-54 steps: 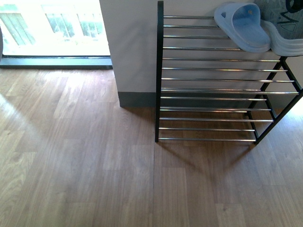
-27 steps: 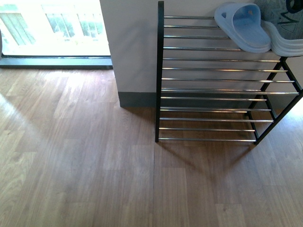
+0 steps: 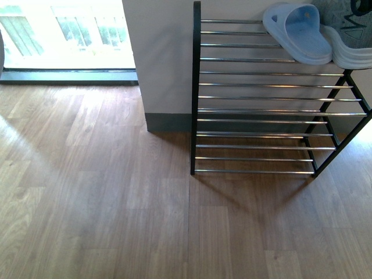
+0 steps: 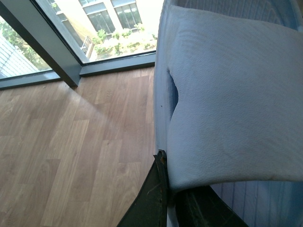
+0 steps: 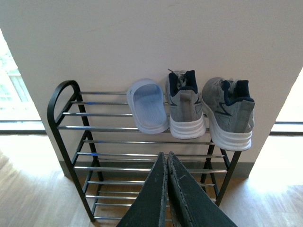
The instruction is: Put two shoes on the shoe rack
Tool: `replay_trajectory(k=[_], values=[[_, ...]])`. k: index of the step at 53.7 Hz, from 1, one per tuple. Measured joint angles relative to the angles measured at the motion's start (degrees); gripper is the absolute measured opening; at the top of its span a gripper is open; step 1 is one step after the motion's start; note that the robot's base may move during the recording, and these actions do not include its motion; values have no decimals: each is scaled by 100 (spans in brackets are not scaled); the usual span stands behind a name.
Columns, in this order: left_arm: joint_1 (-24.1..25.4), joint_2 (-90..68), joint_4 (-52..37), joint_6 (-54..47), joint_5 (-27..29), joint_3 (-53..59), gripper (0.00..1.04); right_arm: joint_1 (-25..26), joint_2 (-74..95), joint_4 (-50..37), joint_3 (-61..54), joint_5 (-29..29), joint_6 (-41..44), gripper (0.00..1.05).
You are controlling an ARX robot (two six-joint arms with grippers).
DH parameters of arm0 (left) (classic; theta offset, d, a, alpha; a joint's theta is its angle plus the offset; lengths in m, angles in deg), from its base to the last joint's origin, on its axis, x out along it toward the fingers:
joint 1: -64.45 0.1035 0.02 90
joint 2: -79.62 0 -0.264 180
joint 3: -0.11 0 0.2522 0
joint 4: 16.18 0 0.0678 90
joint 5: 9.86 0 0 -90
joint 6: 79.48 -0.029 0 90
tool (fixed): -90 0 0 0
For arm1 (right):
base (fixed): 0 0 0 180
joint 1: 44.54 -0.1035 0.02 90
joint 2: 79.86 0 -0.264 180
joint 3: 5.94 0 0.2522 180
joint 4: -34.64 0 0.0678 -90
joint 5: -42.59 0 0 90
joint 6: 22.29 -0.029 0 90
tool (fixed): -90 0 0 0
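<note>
In the left wrist view a light blue slide sandal fills most of the picture, and my left gripper is shut on its side edge, holding it above the wooden floor. The shoe rack has a black frame and chrome bars; it stands against the wall. On its top shelf lies a second light blue slide sandal, with two grey sneakers beside it, heels outward. My right gripper hangs shut and empty in front of the rack's middle shelves. Neither arm shows in the front view.
A white wall with a grey skirting stands behind the rack. A floor-level window with a dark sill lies to the left. Wooden floor spreads in front of the rack.
</note>
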Motion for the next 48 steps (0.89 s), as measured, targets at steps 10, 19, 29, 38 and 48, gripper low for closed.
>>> replay_trajectory(k=[10, 19, 29, 38, 48], values=[[0, 0, 0, 0, 2, 0, 2, 0, -472, 24, -387, 0, 0, 2], [0, 2, 0, 0, 0, 0, 2, 0, -1062, 551, -490, -2, 0, 2], [0, 0, 0, 0, 0, 0, 2, 0, -1847, 1246, -496, -2, 0, 2], [0, 0, 0, 0, 0, 0, 2, 0, -2435, 1790, -498, -2, 0, 2], [0, 0, 0, 0, 0, 0, 2, 0, -3040, 2365, -498, -2, 0, 2]])
